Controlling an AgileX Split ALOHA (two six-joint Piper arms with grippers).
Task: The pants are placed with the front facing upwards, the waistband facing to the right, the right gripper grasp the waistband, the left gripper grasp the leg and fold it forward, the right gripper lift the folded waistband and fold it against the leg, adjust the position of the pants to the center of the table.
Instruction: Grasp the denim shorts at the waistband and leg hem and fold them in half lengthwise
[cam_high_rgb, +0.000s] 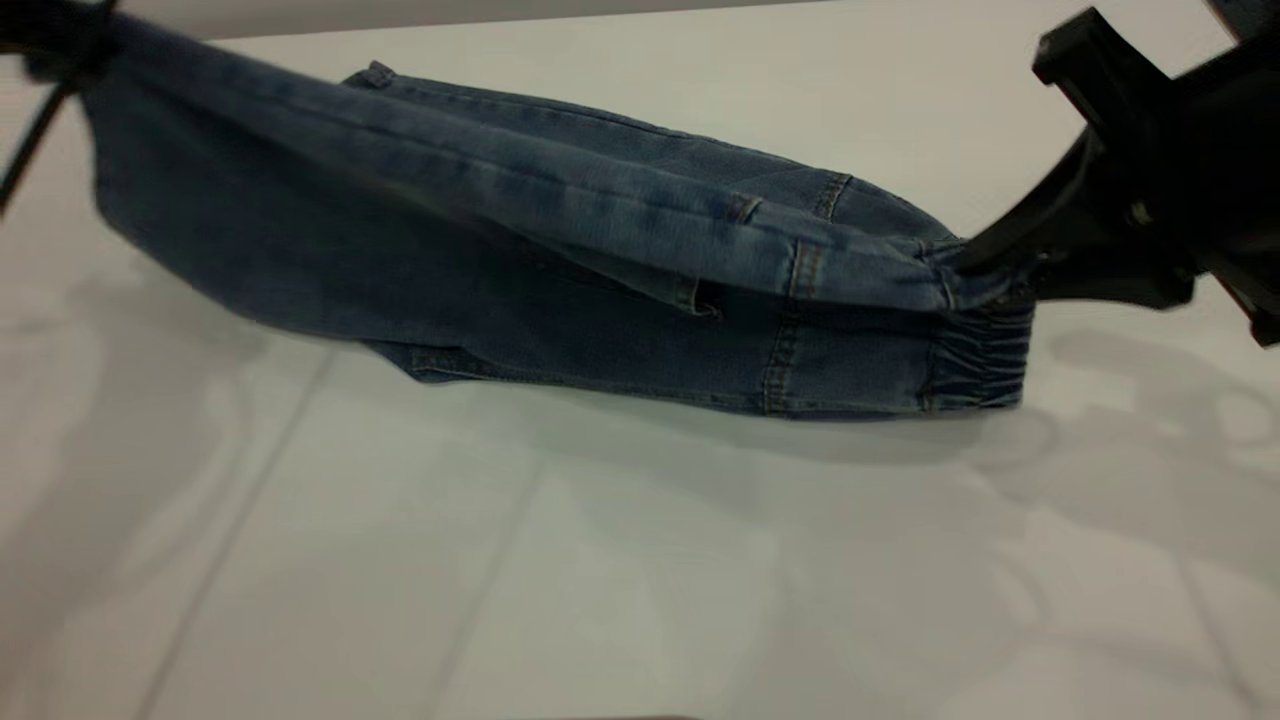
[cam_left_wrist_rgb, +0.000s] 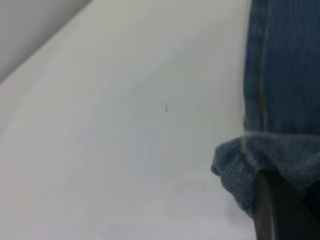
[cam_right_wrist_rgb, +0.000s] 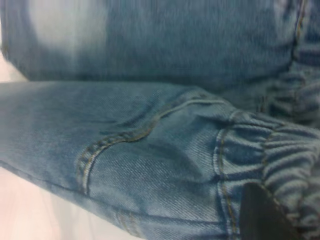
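The blue denim pants hang stretched between both grippers, lifted at both ends, with the lower fold sagging toward the white table. My left gripper, at the far left, is shut on the leg end. In the left wrist view, the leg hem bunches over one dark finger. My right gripper, at the right, is shut on the gathered waistband. In the right wrist view, the ruched waistband sits against a black fingertip.
The tabletop stretches bare in front of and behind the pants. Its far edge runs along the top of the exterior view. A thin black cable hangs below the left gripper.
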